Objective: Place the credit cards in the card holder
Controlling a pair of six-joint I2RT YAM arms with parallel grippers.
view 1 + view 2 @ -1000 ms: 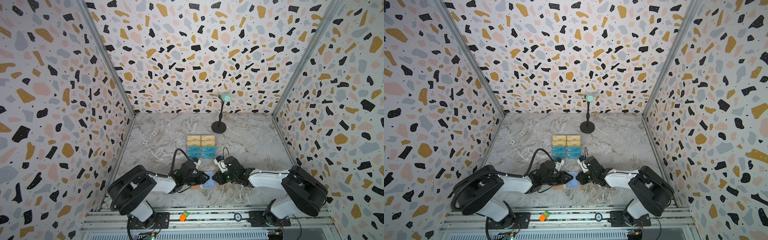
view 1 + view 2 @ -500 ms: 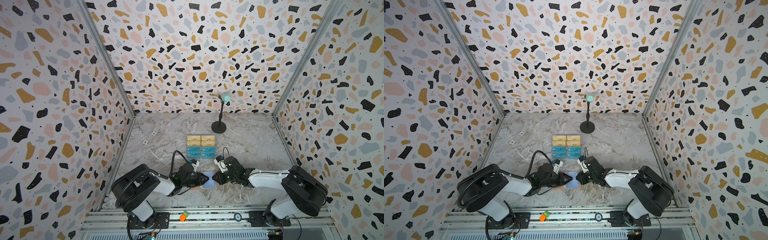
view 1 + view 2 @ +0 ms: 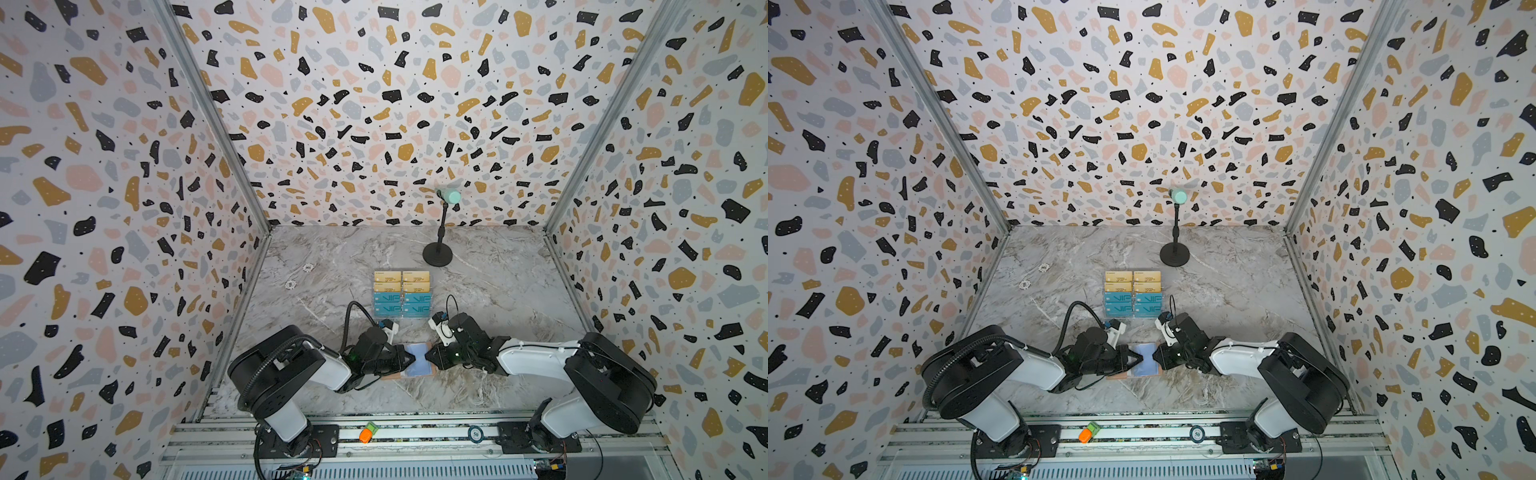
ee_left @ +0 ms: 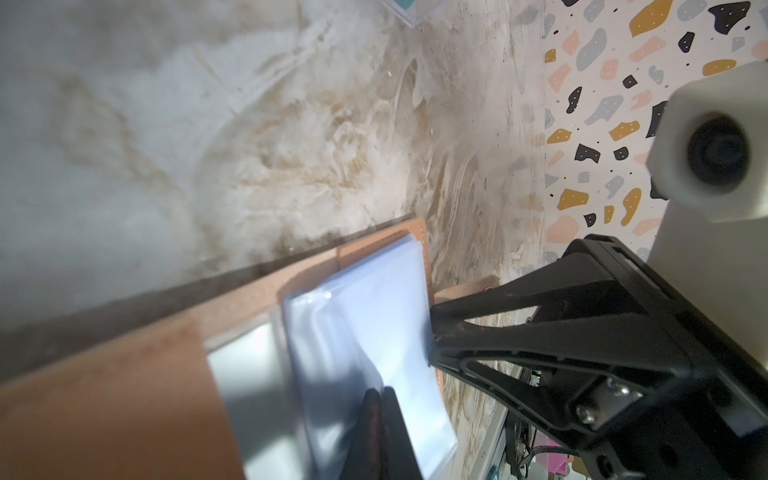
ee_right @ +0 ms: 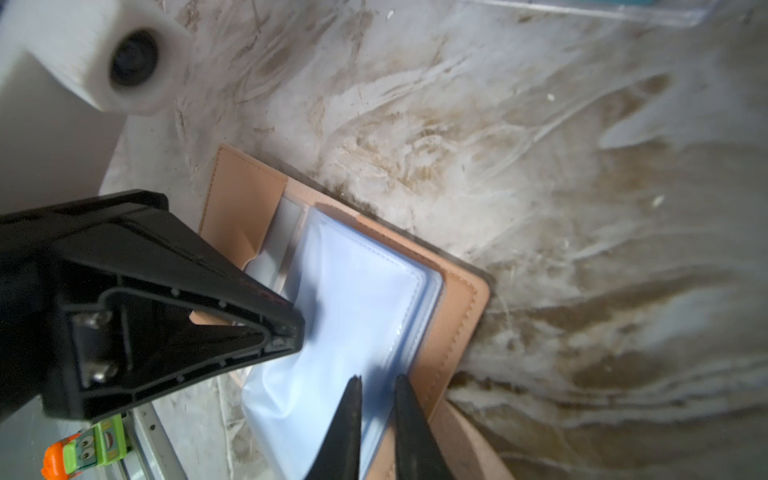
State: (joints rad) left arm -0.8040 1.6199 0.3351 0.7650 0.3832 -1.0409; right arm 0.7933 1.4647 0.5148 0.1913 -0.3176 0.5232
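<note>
1. Pairs bulky black rounded joint housings with smooth white link shells on both the left arm [image 3: 332, 370] and the right arm [image 3: 536, 353].
2. Carries a ribbed black hose [image 3: 266, 356] over the left shoulder housing.
3. Loops a thin black cable [image 3: 348, 316] above each wrist.
4. Glows with a small green light [image 3: 352, 355] at each wrist.
5. Mounts a blocky white wrist camera [image 5: 124, 62] with a round dark lens beside each tool.
6. Ends in the left gripper [image 4: 380, 392] and right gripper [image 5: 376, 380]: matte black, tapering triangular fingers with open ribbed frames.
7. Shows silver screws [image 5: 99, 370] at the finger roots.
</note>
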